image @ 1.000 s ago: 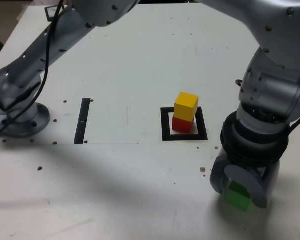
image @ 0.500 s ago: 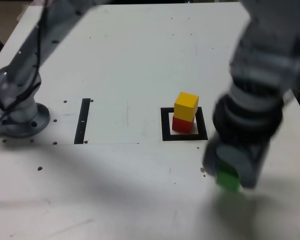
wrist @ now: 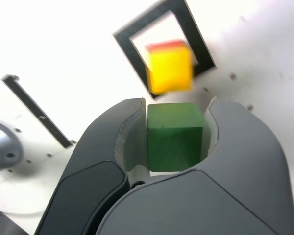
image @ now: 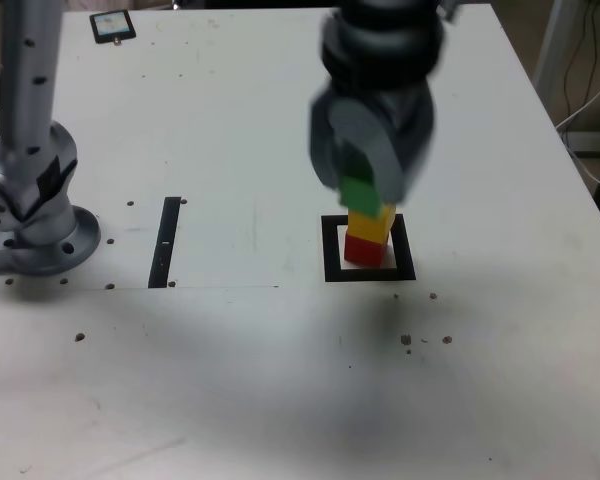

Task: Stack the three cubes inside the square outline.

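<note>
A green cube (image: 360,191) (wrist: 174,136) is clamped between the grey jaws of my gripper (image: 365,180) (wrist: 175,128), which is shut on it and held in the air. Just below and behind it stands the yellow cube (image: 372,222) (wrist: 169,67) on top of the red cube (image: 365,249) (wrist: 165,46). That two-cube stack sits inside the black square outline (image: 331,250) (wrist: 131,47) on the white table. The green cube hangs close over the stack's near side; whether it touches the yellow cube I cannot tell.
A narrow black strip (image: 166,241) (wrist: 36,110) lies to the exterior view's left of the outline. The arm's round grey base (image: 35,215) stands at the far left. A small dark device (image: 112,25) lies at the table's back edge. Small dark specks dot the tabletop.
The gripper has closed on the green cube, lifted it off the table at the front right, and carried it up and to the exterior view's left, over the yellow-and-red stack.
</note>
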You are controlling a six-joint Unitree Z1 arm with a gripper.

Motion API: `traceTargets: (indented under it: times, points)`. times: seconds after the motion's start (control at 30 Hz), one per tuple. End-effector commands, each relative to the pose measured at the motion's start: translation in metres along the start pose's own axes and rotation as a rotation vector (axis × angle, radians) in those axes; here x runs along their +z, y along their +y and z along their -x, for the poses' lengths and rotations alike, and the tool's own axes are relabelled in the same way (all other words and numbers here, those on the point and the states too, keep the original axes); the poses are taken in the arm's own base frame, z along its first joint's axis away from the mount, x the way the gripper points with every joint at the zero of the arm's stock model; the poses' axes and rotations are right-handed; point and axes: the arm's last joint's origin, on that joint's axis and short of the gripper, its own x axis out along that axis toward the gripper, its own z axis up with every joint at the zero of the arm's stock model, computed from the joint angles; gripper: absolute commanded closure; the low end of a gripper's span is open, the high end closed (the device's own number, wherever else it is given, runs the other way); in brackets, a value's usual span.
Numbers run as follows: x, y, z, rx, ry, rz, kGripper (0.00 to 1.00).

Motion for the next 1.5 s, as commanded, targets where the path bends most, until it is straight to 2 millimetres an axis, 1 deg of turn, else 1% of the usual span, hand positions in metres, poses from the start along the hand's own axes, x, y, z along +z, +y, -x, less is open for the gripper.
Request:
traceTargets:
  times: [0.0, 0.13, 0.27, 0.37, 0.6, 0.73, 0.9, 1.27, 1.37, 1.47]
  points:
    - [-0.021, 0.009, 0.016, 0.022, -0.043, 0.020, 0.89]
    - [-0.030, 0.028, 0.011, 0.032, -0.025, 0.042, 0.89]
    - [-0.028, 0.035, 0.007, 0.027, -0.030, 0.053, 0.89]
    - [-0.022, 0.035, 0.001, 0.016, -0.038, 0.055, 0.89]
    - [-0.005, 0.036, -0.021, -0.018, -0.041, 0.063, 0.89]
    - [-0.001, 0.036, -0.028, -0.027, -0.027, 0.064, 0.88]
    - [-0.001, 0.035, -0.030, -0.027, -0.018, 0.063, 0.86]
    - [0.000, 0.034, -0.032, -0.048, -0.025, 0.066, 0.85]
    - [0.000, 0.034, -0.033, -0.054, -0.028, 0.068, 0.84]
    - [0.001, 0.034, -0.035, -0.054, -0.027, 0.068, 0.80]
